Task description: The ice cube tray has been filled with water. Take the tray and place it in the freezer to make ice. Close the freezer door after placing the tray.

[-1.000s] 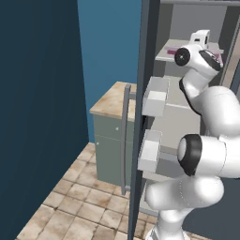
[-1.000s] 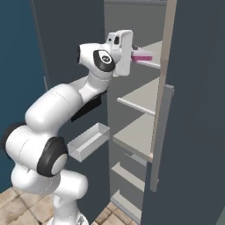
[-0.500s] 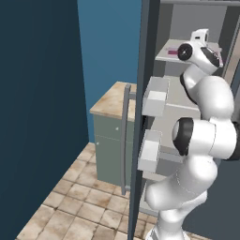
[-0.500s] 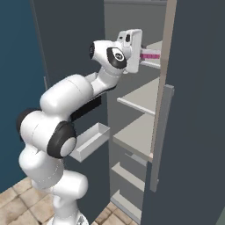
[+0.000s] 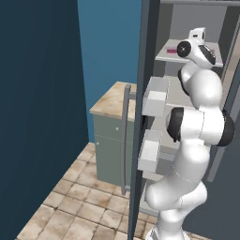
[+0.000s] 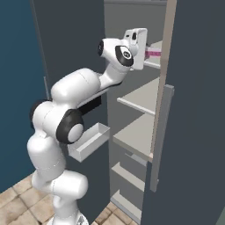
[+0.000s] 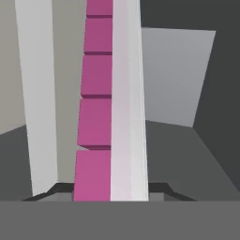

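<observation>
The ice cube tray (image 7: 105, 93), pink with a pale lilac rim, lies crosswise in my gripper (image 7: 112, 190), which is shut on it partway along its length. Its far end pokes past my hand (image 6: 137, 47) over the top shelf (image 6: 154, 63) inside the freezer (image 6: 132, 26). From the left, a small piece of the tray (image 5: 171, 50) shows on that shelf beside my wrist (image 5: 197, 42). I cannot tell whether the tray rests on the shelf. The freezer door (image 5: 143, 117) stands wide open with its bar handle (image 5: 124, 140) facing outward.
Two white bins (image 5: 157, 96) (image 5: 149, 151) hang on the door's inner side, close to my elbow. Lower shelves (image 6: 140, 100) (image 6: 136, 135) sit under the tray. The unit's other door (image 6: 193, 114) is at my right. A grey-green cabinet (image 5: 110, 136) stands beyond the open door.
My arm has stretched forward and upward, carrying the tray deeper into the freezer over the top shelf. The grip stayed shut.
</observation>
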{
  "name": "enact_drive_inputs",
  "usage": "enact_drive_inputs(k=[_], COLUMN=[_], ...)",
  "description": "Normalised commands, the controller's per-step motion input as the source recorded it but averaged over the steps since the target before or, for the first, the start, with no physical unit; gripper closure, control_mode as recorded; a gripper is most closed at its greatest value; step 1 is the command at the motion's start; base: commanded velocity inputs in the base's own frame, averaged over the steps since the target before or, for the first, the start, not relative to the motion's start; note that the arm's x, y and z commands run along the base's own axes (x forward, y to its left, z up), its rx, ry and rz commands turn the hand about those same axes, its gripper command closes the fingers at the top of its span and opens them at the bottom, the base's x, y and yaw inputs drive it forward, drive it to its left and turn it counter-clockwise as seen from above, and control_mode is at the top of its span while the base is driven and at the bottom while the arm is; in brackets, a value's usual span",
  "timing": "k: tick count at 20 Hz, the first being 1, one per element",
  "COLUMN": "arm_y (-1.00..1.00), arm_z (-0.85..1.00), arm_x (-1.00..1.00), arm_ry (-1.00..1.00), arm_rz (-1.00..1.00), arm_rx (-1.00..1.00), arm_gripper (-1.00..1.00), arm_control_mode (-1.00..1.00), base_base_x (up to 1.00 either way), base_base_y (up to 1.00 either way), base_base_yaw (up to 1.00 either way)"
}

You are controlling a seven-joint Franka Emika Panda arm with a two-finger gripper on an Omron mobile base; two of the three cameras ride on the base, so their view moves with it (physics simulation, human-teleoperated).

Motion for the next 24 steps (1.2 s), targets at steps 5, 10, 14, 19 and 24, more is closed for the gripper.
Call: enact_drive_inputs(k=[5, 10, 14, 19, 24], arm_y=[-0.14, -0.19, -0.28, -0.30, -0.13], arm_z=[-0.05, -0.07, -0.03, -0.02, -0.09], arm_x=[0.37, 0.41, 0.38, 0.38, 0.45], arm_ry=[0.00, 0.00, 0.01, 0.04, 0.10], arm_rz=[0.02, 0.04, 0.05, 0.06, 0.06], arm_rx=[0.00, 0.00, 0.00, 0.00, 0.00], arm_gripper=[1.00, 1.00, 1.00, 1.00, -1.00], arm_control_mode=[-1.00, -1.00, -1.00, -1.00, -1.00], base_base_x=[0.00, 0.00, 0.00, 0.00, 0.00], base_base_y=[0.00, 0.00, 0.00, 0.00, 0.00], base_base_yaw=[0.00, 0.00, 0.00, 0.00, 0.00])
